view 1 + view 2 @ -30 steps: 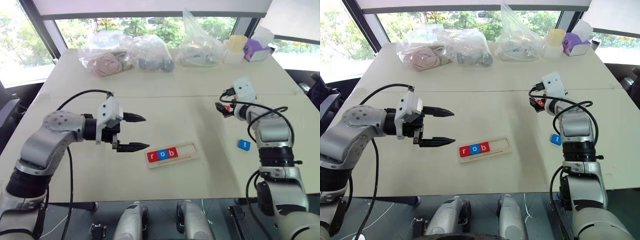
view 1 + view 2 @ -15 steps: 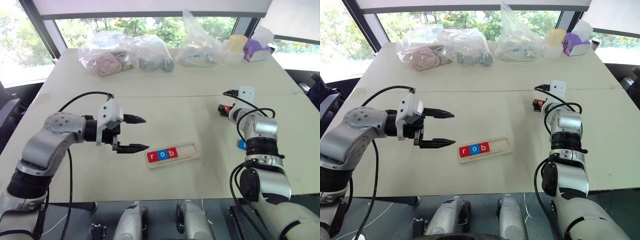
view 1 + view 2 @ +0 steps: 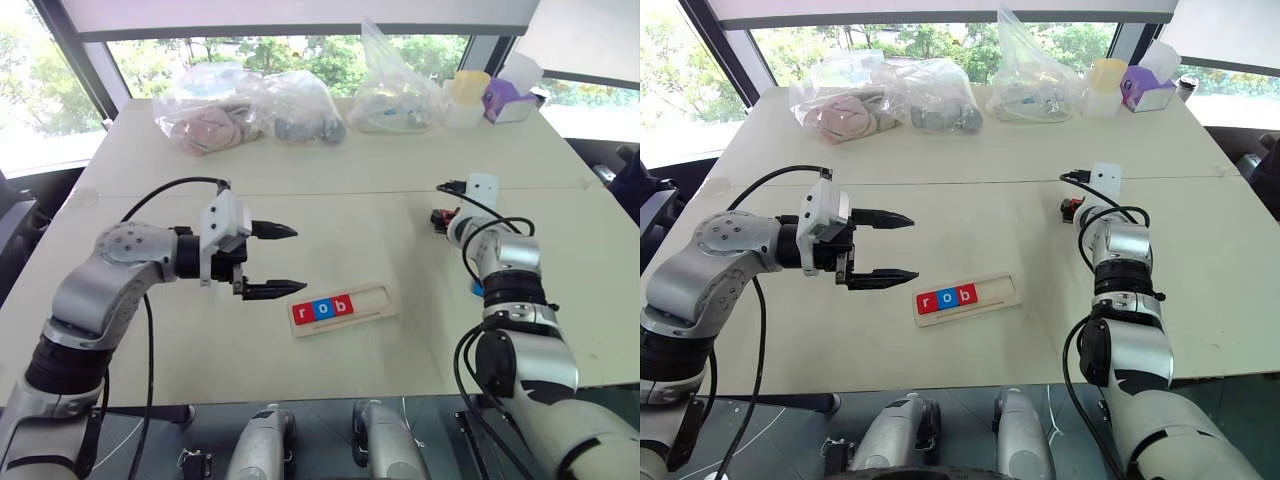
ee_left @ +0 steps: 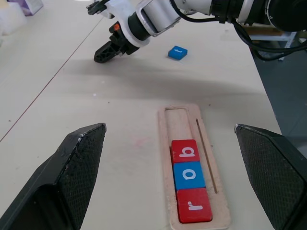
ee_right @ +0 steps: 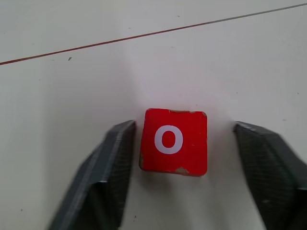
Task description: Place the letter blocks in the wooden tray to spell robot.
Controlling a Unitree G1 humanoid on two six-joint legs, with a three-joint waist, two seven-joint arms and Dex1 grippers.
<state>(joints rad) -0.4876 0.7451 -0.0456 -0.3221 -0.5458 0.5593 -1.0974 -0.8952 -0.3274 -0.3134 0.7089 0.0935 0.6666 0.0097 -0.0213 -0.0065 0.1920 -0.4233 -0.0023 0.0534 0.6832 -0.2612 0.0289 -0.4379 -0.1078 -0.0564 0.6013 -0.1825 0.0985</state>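
Note:
The wooden tray (image 3: pixel 376 298) lies at the table's front centre. It holds a red r (image 4: pixel 194 211), a blue o (image 4: pixel 188 175) and a red b (image 4: pixel 184 151), and its right part is bare. My left gripper (image 3: pixel 298 260) hovers open just left of the tray with nothing in it. A red o block (image 5: pixel 174 141) lies flat on the table at the right. My right gripper (image 5: pixel 184 129) is low over it, one finger on each side. One finger is close against the block and the other stands apart. A blue t block (image 4: pixel 177 52) lies nearer the front, beside my right forearm.
Clear plastic bags (image 3: pixel 210 112) with things inside line the far side of the table. A yellow-lidded tub (image 3: pixel 470 95) and a purple box (image 3: pixel 510 98) stand at the far right. A seam (image 3: pixel 330 193) runs across the table.
My right gripper has dropped to the table and now straddles the red o block, and its fingers have drawn closer together. The left arm has stayed put.

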